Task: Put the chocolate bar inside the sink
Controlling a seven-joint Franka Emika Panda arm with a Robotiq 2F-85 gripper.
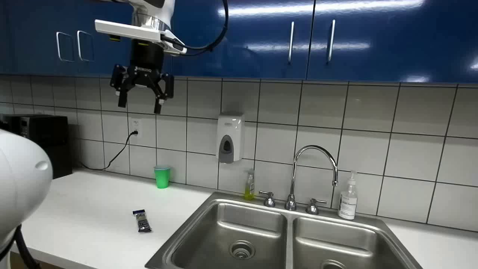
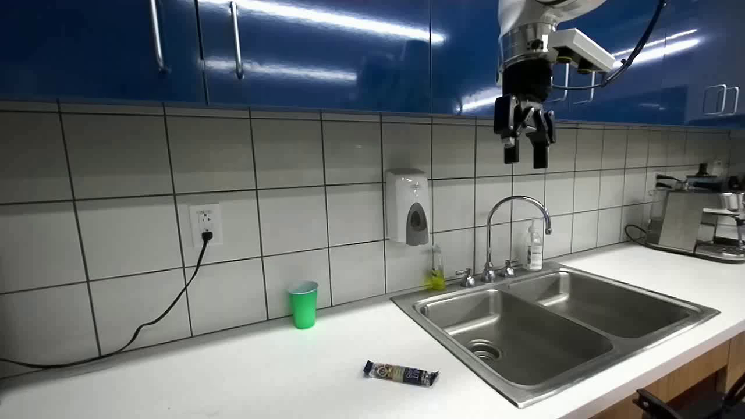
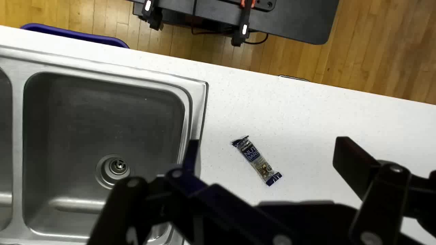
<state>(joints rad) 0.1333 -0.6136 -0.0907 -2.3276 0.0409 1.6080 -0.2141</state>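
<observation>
The bar (image 3: 257,161) lies well below the claw (image 1: 139,108), though whether straight beneath I cannot tell; the wrist view shows it within the gap of the claw, which is spread wide and holds nothing. Its long axis runs aslant to the line along which the claw would close, so some turn is probably wanted before going down to pinch its narrow width. It rests flat on the surface (image 2: 233,378), outside the sink (image 3: 102,112) but near its edge, with the cup (image 2: 304,307) well apart. Slim and wrapped, it is dark and bluish at both crimped ends, silvery grey and brown between, with lettering that reads NUT BARS
</observation>
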